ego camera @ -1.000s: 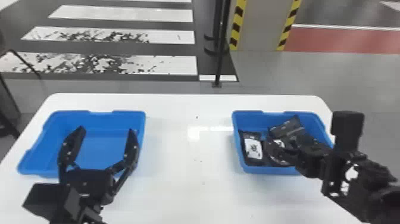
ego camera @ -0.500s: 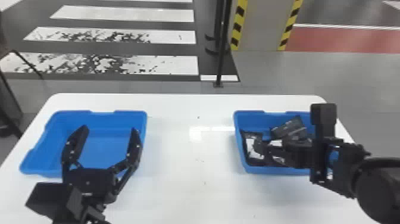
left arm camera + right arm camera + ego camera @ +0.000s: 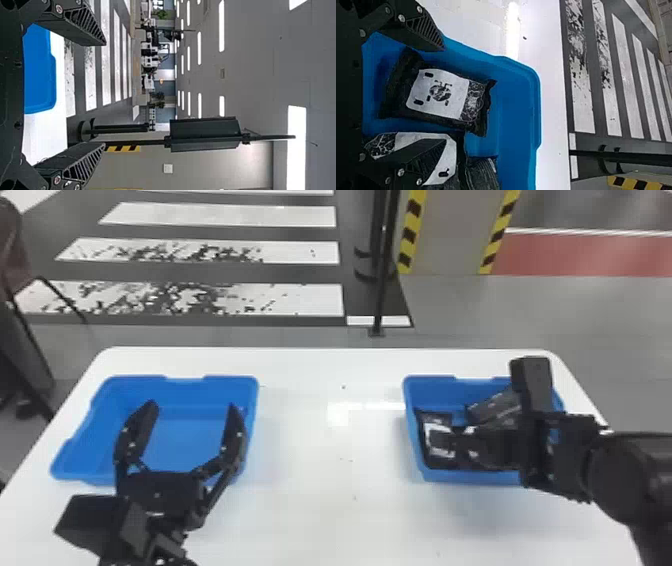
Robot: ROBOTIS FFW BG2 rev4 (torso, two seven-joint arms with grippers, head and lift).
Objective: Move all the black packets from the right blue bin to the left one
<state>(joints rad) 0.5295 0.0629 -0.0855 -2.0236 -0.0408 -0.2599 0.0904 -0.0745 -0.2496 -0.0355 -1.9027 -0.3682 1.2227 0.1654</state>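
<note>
While the right gripper [image 3: 443, 95], centre right of the head view, holds its fingers wide over the black packets [image 3: 441, 93] in the right blue bin [image 3: 460, 476], the step in hand looks like a pick, and the next move calls for closing on one packet for the left blue bin [image 3: 187, 440]. At lower left, the left gripper [image 3: 193, 406] is wide open. The right arm [image 3: 620, 475] hides part of the right bin and a finger [image 3: 415, 162] overlaps a second packet [image 3: 451, 158], so their number is unclear.
</note>
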